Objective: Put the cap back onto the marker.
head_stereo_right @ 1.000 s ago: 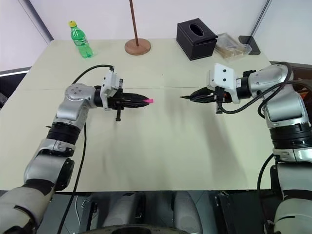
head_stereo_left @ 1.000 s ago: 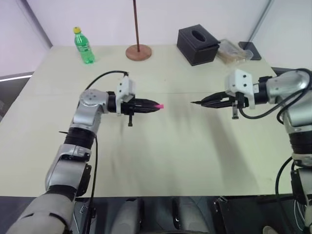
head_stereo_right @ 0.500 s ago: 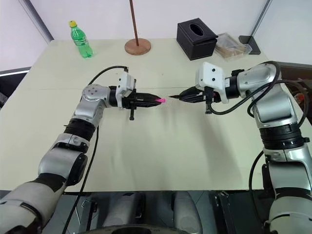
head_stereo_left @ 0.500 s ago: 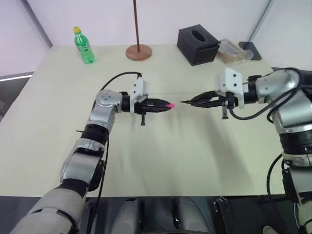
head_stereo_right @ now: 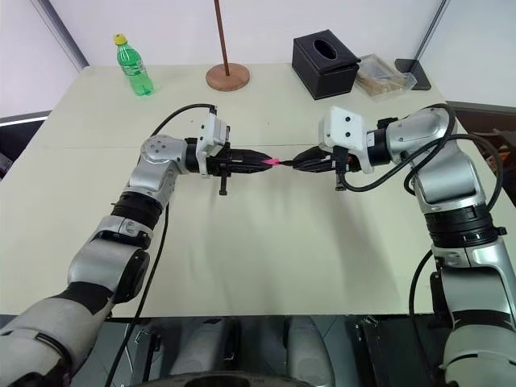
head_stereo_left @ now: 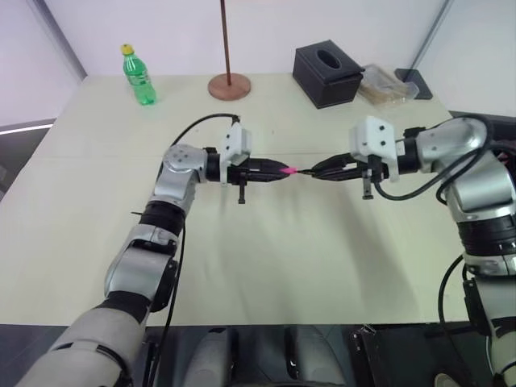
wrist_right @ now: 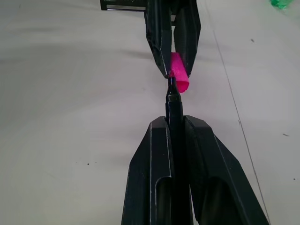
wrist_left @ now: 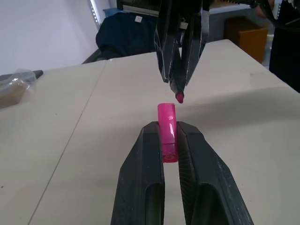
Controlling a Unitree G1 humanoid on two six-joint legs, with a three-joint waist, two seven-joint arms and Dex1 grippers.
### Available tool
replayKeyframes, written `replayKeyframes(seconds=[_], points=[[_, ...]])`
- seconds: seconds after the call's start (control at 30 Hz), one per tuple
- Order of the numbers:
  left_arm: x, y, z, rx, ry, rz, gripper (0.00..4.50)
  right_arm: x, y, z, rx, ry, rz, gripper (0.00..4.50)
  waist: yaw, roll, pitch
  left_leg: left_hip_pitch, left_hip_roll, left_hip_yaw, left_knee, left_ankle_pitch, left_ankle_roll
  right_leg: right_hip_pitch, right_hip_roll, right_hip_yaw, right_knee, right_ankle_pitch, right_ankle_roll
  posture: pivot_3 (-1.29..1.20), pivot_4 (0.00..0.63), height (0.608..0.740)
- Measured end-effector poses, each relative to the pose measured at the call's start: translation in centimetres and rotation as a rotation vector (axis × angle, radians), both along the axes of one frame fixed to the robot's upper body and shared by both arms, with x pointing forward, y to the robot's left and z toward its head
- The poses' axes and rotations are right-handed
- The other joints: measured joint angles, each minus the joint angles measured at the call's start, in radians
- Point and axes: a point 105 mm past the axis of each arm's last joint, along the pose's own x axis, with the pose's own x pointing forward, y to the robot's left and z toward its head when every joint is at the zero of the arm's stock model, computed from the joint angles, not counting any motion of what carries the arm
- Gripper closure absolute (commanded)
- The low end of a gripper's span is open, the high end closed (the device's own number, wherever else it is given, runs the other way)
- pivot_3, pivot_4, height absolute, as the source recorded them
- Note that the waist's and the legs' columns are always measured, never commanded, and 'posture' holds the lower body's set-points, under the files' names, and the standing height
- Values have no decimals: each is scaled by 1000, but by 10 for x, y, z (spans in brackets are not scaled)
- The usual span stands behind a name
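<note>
My left gripper (head_stereo_left: pixel 278 171) is shut on the bright pink cap (wrist_left: pixel 167 126), which sticks out past its fingertips, open end toward the other hand. My right gripper (head_stereo_left: pixel 319 171) is shut on the thin dark marker (wrist_right: pixel 173 107), its pointed tip facing the cap. Both are held above the middle of the table (head_stereo_left: pixel 282 266), roughly in one line. The marker's tip (wrist_left: pixel 179 96) sits just at the cap's mouth, slightly off its axis. I cannot tell whether they touch. Most of the marker's length is hidden between the right fingers.
Along the far side of the table stand a green bottle (head_stereo_left: pixel 139 76), a round wooden stand base with a pole (head_stereo_left: pixel 229 85), a black tissue box (head_stereo_left: pixel 326 74) and a clear packet (head_stereo_left: pixel 387 85). The table edge runs close in front of me.
Both grippers have moved toward each other over the table. The wide gap between the pink cap and the marker's tip has closed to almost nothing.
</note>
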Motion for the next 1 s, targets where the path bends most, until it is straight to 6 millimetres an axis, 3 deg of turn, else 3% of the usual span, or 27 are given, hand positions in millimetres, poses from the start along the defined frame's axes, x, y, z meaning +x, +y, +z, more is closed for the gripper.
replayKeyframes(seconds=[0.33, 0.63, 1.0], points=[[-2, 0, 3, 3, 0, -9, 4478, 0, 1, 0, -3, -11, 5, 4500, 0, 0, 0, 0, 0, 0, 0, 0, 0, 0, 0, 0, 0, 0, 0, 0, 150, 740], [-3, 13, -3, 31, 13, 4, 4478, 3, -2, -1, 1, -11, -7, 4500, 0, 0, 0, 0, 0, 0, 0, 0, 0, 0, 0, 0, 0, 0, 0, 0, 150, 740], [-5, 5, 0, 10, 2, 0, 4478, 3, -1, -2, 0, -16, -1, 4500, 0, 0, 0, 0, 0, 0, 0, 0, 0, 0, 0, 0, 0, 0, 0, 0, 150, 740]])
